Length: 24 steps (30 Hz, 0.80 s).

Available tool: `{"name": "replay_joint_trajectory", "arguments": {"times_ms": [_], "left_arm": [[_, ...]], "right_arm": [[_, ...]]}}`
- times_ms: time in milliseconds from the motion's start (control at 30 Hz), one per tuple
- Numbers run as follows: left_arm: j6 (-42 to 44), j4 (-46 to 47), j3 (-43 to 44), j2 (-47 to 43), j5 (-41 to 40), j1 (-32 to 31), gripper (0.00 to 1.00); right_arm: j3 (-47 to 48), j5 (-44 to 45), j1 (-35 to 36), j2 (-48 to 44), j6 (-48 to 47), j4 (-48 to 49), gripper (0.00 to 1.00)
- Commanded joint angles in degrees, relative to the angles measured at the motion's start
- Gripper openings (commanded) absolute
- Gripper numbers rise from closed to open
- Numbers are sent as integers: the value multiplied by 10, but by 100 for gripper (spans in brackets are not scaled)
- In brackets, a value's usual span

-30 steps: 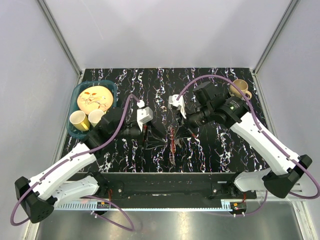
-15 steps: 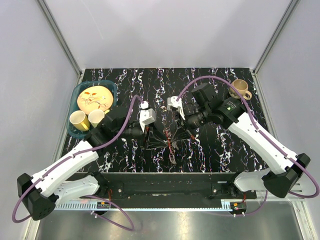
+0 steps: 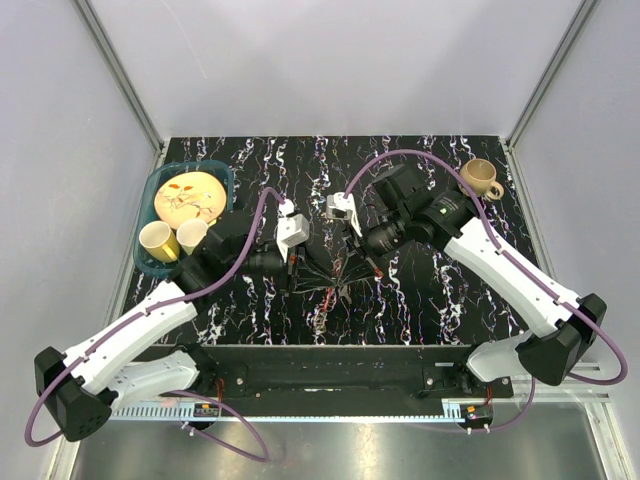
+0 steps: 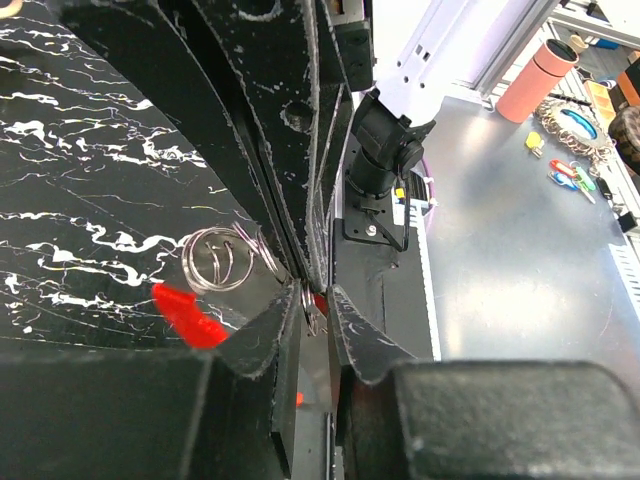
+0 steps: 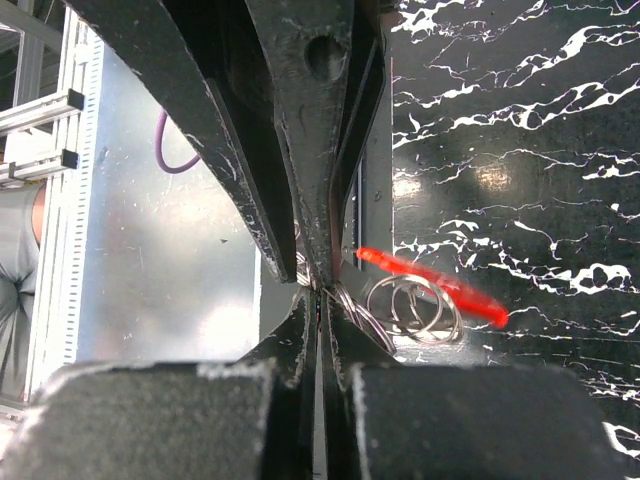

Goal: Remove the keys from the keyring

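The keyring [image 3: 334, 286] with its red piece hangs between my two grippers above the middle of the black marbled table [image 3: 420, 165]. My left gripper [image 3: 303, 270] is closing on a wire loop of the keyring [image 4: 312, 311]. More silvery loops [image 4: 222, 260] and the red piece [image 4: 188, 316] hang to its left. My right gripper [image 3: 352, 268] meets it tip to tip. Its jaws [image 5: 318, 298] are shut on the keyring's wire loops. Ring coils [image 5: 415, 306] and the red piece [image 5: 432, 286] hang just right of its fingertips. The keys are hidden.
A blue basket [image 3: 226, 176] with a yellow plate and two cups stands at the left edge. A tan mug [image 3: 479, 178] stands at the back right. Grey walls close in both sides.
Both grippers have stayed close together over the table's middle, the right one moving slightly left. The red piece and the rings now hang between the fingertips.
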Motion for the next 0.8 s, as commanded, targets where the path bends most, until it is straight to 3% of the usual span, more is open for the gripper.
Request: {"name": "replay_joint_trajectory", "arguments": {"times_ms": [0, 200, 233, 333, 567, 633, 767], "left_arm": [[10, 45, 6, -17, 16, -4, 16], [31, -1, 8, -13, 13, -4, 12], [32, -1, 7, -15, 12, -4, 6], [31, 1, 7, -17, 4, -4, 0], [6, 23, -11, -22, -38, -4, 0], [-1, 44, -24, -28, -41, -4, 0], [-35, 115, -63, -58, -52, -3, 0]], "right_arm": [[28, 0, 4, 9, 12, 26, 0], [19, -9, 5, 2, 20, 42, 0], [20, -9, 4, 3, 21, 42, 0], [24, -7, 4, 10, 27, 44, 0], [18, 20, 4, 4, 75, 75, 0], [-5, 45, 5, -14, 110, 113, 3], [-66, 72, 4, -44, 145, 175, 23]]}}
